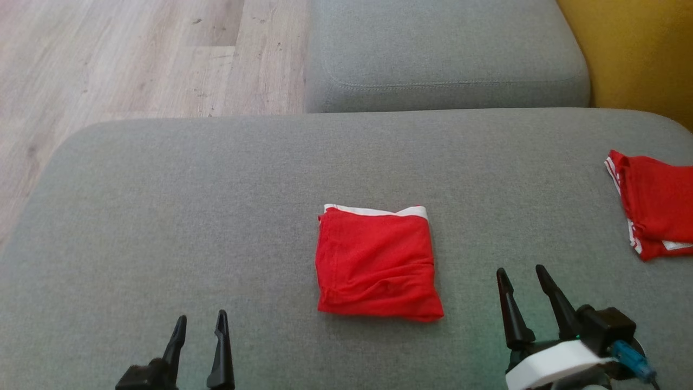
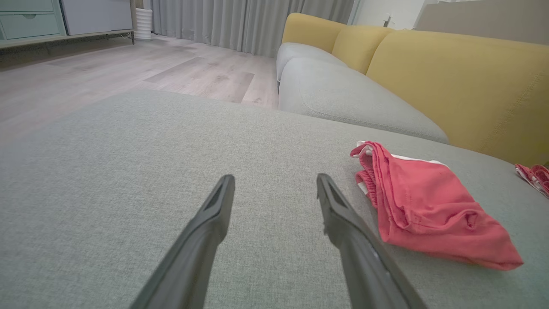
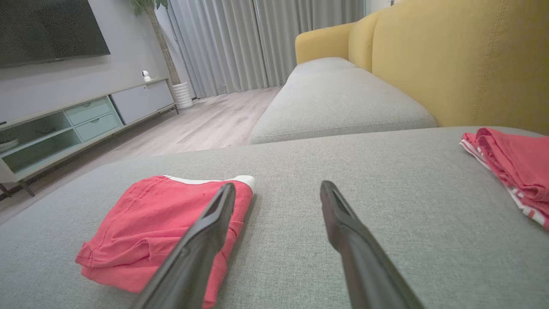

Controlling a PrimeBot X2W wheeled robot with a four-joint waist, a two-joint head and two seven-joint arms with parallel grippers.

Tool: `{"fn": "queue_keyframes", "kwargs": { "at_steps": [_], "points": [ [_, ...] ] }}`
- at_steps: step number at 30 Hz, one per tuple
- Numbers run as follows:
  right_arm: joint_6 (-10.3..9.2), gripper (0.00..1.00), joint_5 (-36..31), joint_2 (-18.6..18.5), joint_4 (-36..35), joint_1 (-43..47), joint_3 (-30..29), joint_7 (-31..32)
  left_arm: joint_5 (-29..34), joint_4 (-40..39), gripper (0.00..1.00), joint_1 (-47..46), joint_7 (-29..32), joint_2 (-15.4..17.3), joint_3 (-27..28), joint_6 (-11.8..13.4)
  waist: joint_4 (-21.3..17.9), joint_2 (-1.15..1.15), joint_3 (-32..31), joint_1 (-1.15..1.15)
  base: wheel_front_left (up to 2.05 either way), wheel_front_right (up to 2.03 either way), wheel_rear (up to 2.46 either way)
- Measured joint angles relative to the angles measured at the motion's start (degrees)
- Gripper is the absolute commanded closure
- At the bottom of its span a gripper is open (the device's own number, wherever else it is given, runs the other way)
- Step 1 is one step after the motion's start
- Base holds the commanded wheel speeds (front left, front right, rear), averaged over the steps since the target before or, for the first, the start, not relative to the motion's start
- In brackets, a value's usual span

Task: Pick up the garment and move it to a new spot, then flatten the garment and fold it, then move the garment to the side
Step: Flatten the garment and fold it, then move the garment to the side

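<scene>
At the near edge of the grey seat cushion (image 1: 162, 189), toward its left corner, the left gripper (image 1: 201, 318) hovers with its two dark fingers spread and nothing between them. In the left wrist view the left gripper (image 2: 274, 182) shows only bare grey fabric between the fingers, and the folded red garment (image 2: 429, 206) lies apart from it to its right.

The folded red garment (image 1: 377, 265) lies flat near the middle of the cushion, closer to the near edge than the far one. Its white waistband runs along the far side. It sits between the two grippers and touches neither.

The right gripper (image 1: 520, 271) stands just right of the garment, by the near edge, with its fingers parted and holding nothing. In the right wrist view its left finger crosses in front of the garment's right side.

A second red garment (image 1: 658, 203) with white stripes lies at the cushion's right edge, well apart from both grippers.
</scene>
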Motion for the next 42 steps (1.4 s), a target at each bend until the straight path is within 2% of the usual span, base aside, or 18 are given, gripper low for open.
{"fn": "queue_keyframes", "kwargs": {
  "at_steps": [11,17,21,25,29,33,42],
  "points": [
    [0.00,0.00,-0.30,0.03,-2.58,1.00,-0.78,1.76,0.99,1.01,0.00,-0.01,0.00,-0.32,1.10,-0.81,0.36,0.00,0.31,0.00,0.00,0.00,0.00],
    [0.00,0.00,-0.58,0.04,-2.53,0.93,-0.68,4.92,1.03,1.14,0.00,-0.04,0.00,-0.43,1.10,-0.83,0.77,0.00,0.79,0.01,0.00,0.00,0.00],
    [0.00,0.00,-0.57,0.04,-2.37,-0.81,-0.33,9.95,1.55,1.16,0.00,-0.07,0.00,-0.54,1.02,-0.88,1.34,0.00,1.40,0.00,0.00,0.00,0.00],
    [0.00,0.00,-0.25,0.03,-0.42,-8.31,-0.29,16.89,1.62,1.29,0.00,-0.38,0.00,-0.79,0.90,-1.14,2.40,0.00,2.05,0.01,0.00,0.00,0.00],
    [0.00,0.00,1.46,0.03,3.45,-14.74,-0.10,24.84,1.65,1.85,0.00,-0.71,0.00,-1.87,0.41,-1.40,4.29,0.00,2.66,0.01,0.00,0.00,0.00],
    [0.00,0.00,2.83,0.02,9.18,-16.56,-0.60,32.28,1.97,2.57,0.00,-1.26,0.00,-2.23,-0.01,-1.83,6.57,0.00,3.44,0.01,0.00,0.00,0.00],
    [0.00,0.00,1.89,-0.01,17.51,-21.69,-4.09,37.26,3.08,3.28,0.00,-1.84,0.00,-3.83,0.70,-2.89,11.46,0.00,6.69,0.01,0.00,0.00,0.00]
  ]
}}
